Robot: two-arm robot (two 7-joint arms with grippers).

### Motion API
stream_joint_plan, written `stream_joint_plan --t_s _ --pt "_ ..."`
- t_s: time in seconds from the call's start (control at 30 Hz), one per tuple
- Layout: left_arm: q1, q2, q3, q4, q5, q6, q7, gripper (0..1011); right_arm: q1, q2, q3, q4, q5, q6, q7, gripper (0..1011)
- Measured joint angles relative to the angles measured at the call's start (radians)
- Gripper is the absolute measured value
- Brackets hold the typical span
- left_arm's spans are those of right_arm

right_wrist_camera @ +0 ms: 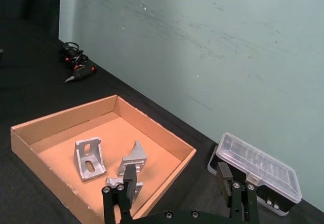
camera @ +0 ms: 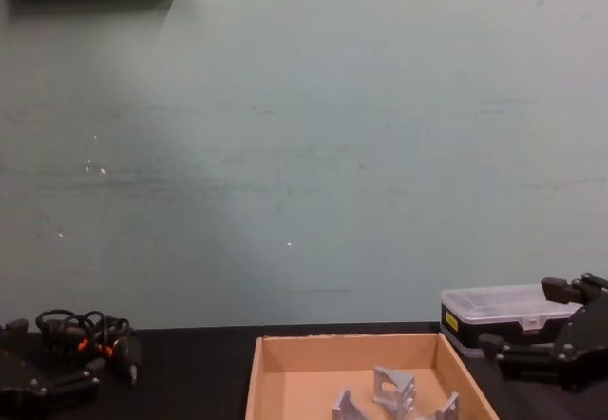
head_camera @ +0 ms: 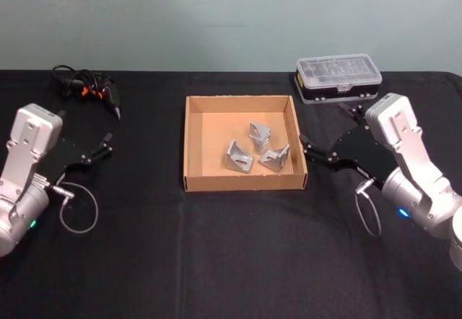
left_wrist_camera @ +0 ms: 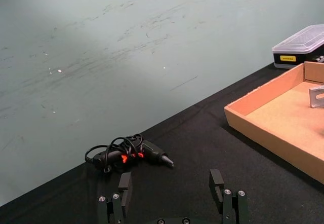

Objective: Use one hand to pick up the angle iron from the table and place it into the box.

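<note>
Black table right up front, spanning pretty much everything, with the teal wall behind. Tan cardboard box parked mid-table, no lid, low walls. Got three grey angle irons in there already: one toward the back, one front-left, one front-right, all bunched near the right side of the floor and close enough that touching or not is hard to call. Right hand sitting just off the box's right wall, fingers spread wide, gripping nothing. Left hand way over on the left, well apart from the box, fingers also spread and holding nothing. Black case with clear lid behind the right hand near the back edge. Tangled black tool with orange bits back-left, beyond the left hand.
</note>
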Motion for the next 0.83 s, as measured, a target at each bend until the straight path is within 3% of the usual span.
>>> stream_joint_plan --t_s 0.83 --pt "0.0 0.0 0.0 0.0 0.0 0.0 0.0 1000 0.005 0.002 -0.004 -0.002 0.006 0.009 0.002 1004"
